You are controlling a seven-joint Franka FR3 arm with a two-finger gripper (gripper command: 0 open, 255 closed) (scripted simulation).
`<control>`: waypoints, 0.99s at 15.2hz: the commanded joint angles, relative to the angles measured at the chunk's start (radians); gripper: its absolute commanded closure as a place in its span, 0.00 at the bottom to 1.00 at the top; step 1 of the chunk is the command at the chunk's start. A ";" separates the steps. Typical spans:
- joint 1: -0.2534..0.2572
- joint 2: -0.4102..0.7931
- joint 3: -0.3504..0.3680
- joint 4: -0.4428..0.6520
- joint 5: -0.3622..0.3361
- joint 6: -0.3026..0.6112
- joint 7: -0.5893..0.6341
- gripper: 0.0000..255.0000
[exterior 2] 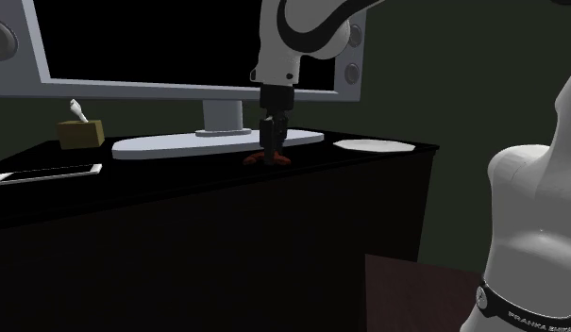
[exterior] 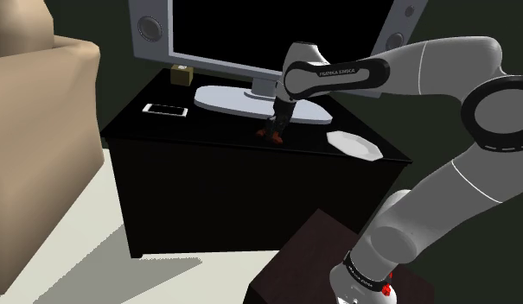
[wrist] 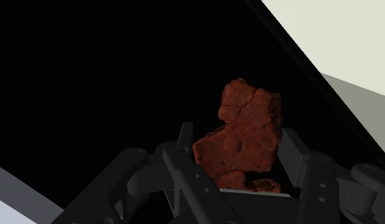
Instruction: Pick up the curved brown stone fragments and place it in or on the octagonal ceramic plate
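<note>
Since the task is a pick and carry, the end effector (exterior 2: 272, 148) stands nearly upright over the black table (exterior: 216, 129), its fingers pointing down so they can take the piece from either side. The reddish-brown stone fragments (wrist: 245, 130) sit between the two fingers, which are drawn in against its flanks (the wrist view shows a black finger pressed to each side). I judge it gripped. Its lower edge looks level with the table top, so whether it has left the surface I cannot tell.

The white octagonal plate (exterior: 354, 144) lies flat on the same table, well apart from the end effector, on the side toward the robot's stand. That gap is probably a short sideways carry.

By count: one lump of stone with a smaller crumb under it, one plate, one phone (exterior: 165, 110) and one small box (exterior 2: 81, 133), both on the end effector's far side from the plate, and one screen (exterior: 277, 34) behind it.
</note>
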 commanded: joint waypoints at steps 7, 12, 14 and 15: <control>0.000 0.000 0.000 0.000 0.000 0.000 0.000 1.00; 0.001 -0.009 0.001 0.045 0.001 -0.055 -0.001 1.00; 0.001 -0.013 0.002 0.069 0.001 -0.082 -0.002 1.00; 0.001 -0.014 0.002 0.081 0.002 -0.095 -0.002 1.00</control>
